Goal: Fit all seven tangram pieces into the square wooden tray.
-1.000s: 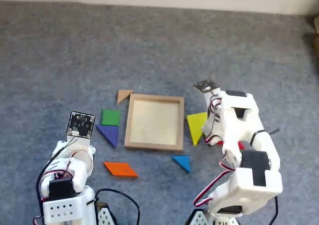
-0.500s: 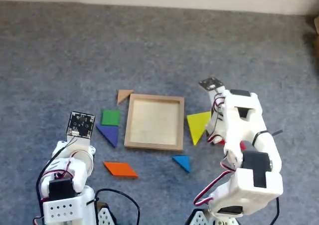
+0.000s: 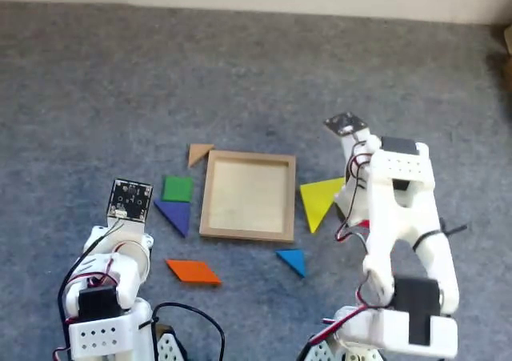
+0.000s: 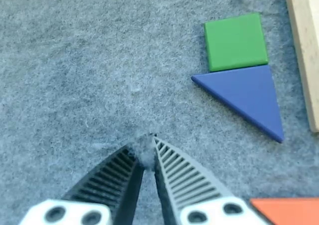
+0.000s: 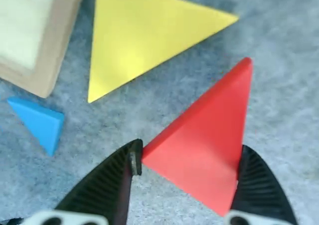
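Tray [image 3: 246,158]: bare; all seven pieces outside. Right claw [image 5: 188,157]: clamped on red triangle [image 5: 204,150], yellow triangle [image 5: 134,35] just beyond. Left claw [image 4: 149,147]: together, holding nothing; green square [image 4: 234,40] beyond.

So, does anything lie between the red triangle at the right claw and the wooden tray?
Yes. The large yellow triangle piece lies flat between the red triangle piece and the square wooden tray, close beside the tray's edge.

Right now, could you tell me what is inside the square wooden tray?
Nothing: the tray shows its bare pale floor from rim to rim, with no tangram piece in it. In the high view nothing stands over its inside, so no part of it is hidden.
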### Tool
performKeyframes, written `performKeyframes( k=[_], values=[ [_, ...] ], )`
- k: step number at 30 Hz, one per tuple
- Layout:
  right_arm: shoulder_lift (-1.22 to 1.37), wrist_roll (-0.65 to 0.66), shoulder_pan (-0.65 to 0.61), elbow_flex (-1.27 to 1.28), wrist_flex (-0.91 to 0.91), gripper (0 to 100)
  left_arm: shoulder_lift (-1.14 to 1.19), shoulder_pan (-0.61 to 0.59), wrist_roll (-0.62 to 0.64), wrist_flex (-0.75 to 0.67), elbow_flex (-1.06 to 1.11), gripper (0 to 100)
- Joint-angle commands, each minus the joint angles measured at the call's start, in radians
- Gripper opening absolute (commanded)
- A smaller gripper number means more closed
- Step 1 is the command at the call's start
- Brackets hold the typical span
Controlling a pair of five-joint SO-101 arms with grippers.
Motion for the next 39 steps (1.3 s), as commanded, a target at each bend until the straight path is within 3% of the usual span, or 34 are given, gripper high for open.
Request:
performKeyframes(
  k=[1,3,9,15,21,33,39],
  values=[
    [-0.128,0.005,-0.024,-0.019,0.008,21.4,-0.028,-0.010,0.005,0.005,0.021,1],
    [-0.151,-0.020,-0.053,-0.019,0.010,21.4,-0.028,-0.010,0.005,0.005,0.021,1],
    [-0.157,-0.308,-0.197,-0.028,0.013,21.4,-0.028,-0.010,0.005,0.005,0.021,1],
    [-0.157,-0.497,-0.346,-0.028,0.010,21.4,-0.028,-0.010,0.005,0.005,0.021,1],
    [-0.154,-0.615,-0.496,-0.028,-0.036,21.4,-0.028,-0.010,0.005,0.005,0.021,1],
    [-0.154,-0.884,-0.595,-0.030,-0.246,21.4,-0.028,-0.010,0.005,0.005,0.021,1],
    [-0.151,-0.941,-0.616,-0.024,-0.337,21.4,-0.028,-0.010,0.005,0.005,0.021,1]
  ],
)
